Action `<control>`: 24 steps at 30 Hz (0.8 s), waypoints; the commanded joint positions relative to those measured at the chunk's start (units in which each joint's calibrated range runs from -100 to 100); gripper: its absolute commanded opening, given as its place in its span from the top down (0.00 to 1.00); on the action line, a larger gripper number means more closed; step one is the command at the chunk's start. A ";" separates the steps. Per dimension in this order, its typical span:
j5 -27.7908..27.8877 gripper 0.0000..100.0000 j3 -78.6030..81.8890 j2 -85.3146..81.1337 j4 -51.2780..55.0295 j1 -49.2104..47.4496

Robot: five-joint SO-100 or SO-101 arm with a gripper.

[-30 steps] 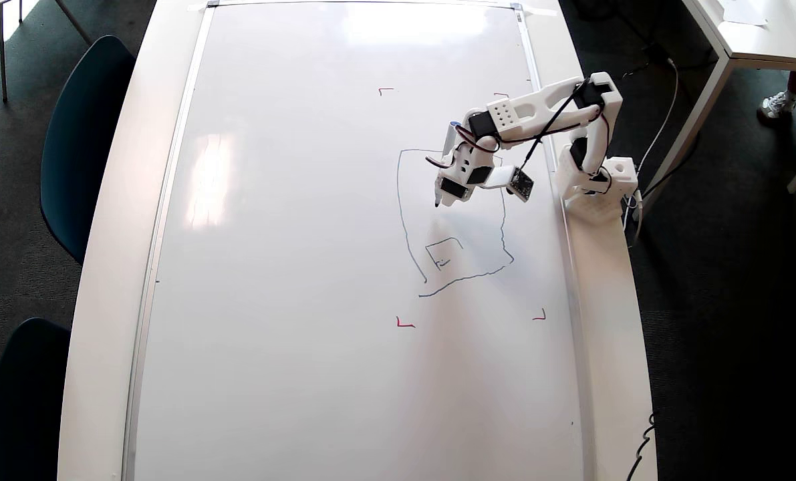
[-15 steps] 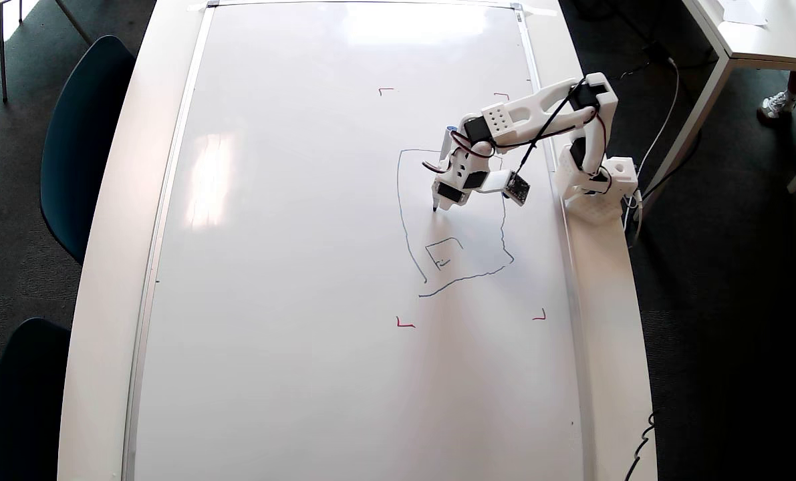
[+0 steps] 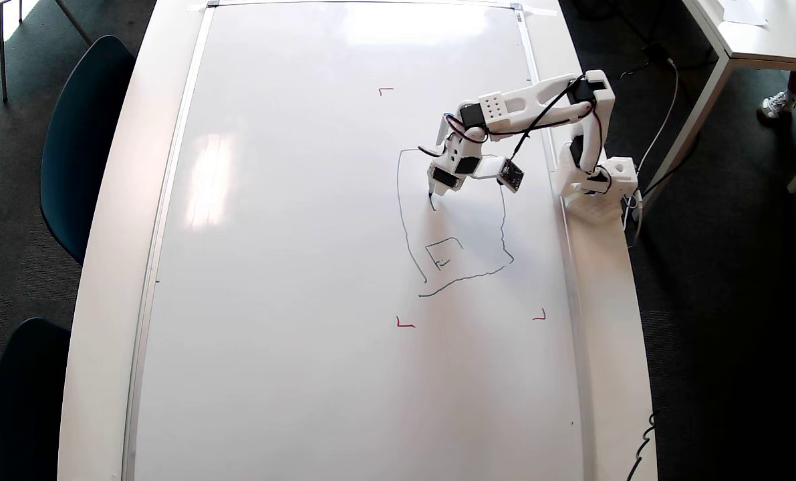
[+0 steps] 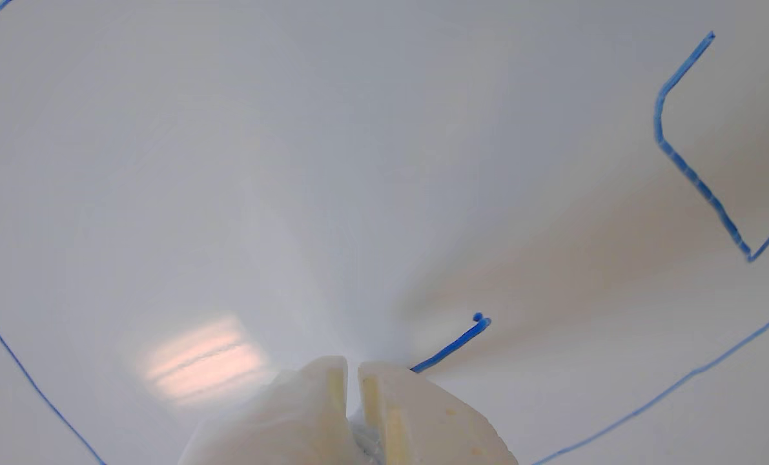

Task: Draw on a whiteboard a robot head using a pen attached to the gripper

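White surface carries the whiteboard (image 3: 291, 267); the jaws (image 4: 353, 394), nearly together, carry the pen (image 3: 432, 192) just below them. Beyond its tip, the robot head (image 3: 504, 220) has an outline, one box and a fresh short stroke (image 4: 452, 347); other features remain.

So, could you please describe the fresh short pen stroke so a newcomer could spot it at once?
On the whiteboard, find the big lopsided blue outline near the arm. Inside its upper left, a short blue stroke runs from the pen tip. Unlike the small unclosed box lower down, it is a single line.
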 commanded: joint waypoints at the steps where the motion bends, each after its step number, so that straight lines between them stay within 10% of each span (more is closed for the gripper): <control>1: 0.30 0.99 -0.80 -0.71 1.08 0.62; 24: 2.06 0.99 18.91 -16.73 1.77 -2.70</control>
